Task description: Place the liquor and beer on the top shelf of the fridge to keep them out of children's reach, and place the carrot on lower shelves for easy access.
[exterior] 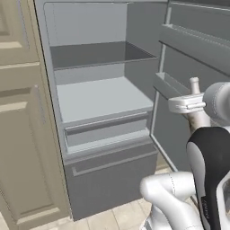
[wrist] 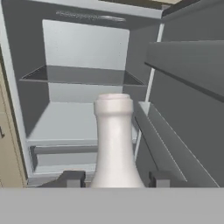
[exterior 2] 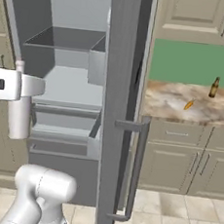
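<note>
My gripper (wrist: 116, 178) is shut on the liquor (wrist: 114, 140), a pale grey-white bottle held upright in front of the open fridge (exterior: 47, 67). One dark fingertip shows on each side of the bottle's body. From the left base view, the gripper (exterior: 192, 104) holds the liquor (exterior: 196, 90) to the right of the shelves, near the door. The dark top shelf (exterior: 99, 56) and the pale lower shelf (exterior: 103, 101) are both bare. The beer (exterior 2: 214, 88) stands on the marble counter (exterior 2: 169, 103) beside the carrot (exterior 2: 188, 105), far right of the gripper (exterior 2: 23, 86).
The open fridge door (exterior 2: 119, 110) with its long handle (exterior 2: 136, 170) stands between the fridge interior and the counter. Door bins (exterior: 197, 47) jut out close to the bottle. Beige cabinets (exterior: 22, 134) flank the fridge on the left. A drawer (exterior: 108, 130) sits below the lower shelf.
</note>
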You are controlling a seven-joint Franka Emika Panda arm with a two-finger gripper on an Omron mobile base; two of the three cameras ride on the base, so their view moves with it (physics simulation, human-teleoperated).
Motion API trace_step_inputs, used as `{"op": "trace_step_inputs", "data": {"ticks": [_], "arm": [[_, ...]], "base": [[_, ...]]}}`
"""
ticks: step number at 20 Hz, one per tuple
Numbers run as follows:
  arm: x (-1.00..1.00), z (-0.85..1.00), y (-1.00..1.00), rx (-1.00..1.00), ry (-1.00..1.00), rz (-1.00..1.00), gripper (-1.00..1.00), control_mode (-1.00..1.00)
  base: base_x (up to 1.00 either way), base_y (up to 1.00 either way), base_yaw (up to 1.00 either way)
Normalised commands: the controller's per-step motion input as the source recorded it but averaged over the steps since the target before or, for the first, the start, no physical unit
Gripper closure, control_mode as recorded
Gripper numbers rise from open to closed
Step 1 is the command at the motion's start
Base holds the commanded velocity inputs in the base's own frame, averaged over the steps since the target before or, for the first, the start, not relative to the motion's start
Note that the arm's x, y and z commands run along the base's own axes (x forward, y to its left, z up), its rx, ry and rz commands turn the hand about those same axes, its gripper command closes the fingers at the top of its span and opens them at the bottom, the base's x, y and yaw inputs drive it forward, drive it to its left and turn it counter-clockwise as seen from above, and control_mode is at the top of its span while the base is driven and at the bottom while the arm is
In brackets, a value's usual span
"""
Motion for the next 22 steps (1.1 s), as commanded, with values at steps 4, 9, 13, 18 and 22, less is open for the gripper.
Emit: {"op": "trace_step_inputs", "data": {"ticks": [4,9,13,18,22], "arm": [[0.00,0.00,0.00,0.00,0.00,0.00,1.00,1.00],[0.00,0.00,0.00,0.00,0.00,0.00,1.00,1.00],[0.00,0.00,0.00,0.00,0.00,0.00,1.00,1.00],[0.00,0.00,0.00,0.00,0.00,0.00,1.00,1.00],[0.01,0.00,0.04,0.04,-0.24,0.00,1.00,-1.00]], "base": [[0.68,0.40,-0.15],[0.70,0.29,-0.05],[0.60,0.12,0.00],[0.41,0.06,0.00],[0.04,0.01,0.00]]}}
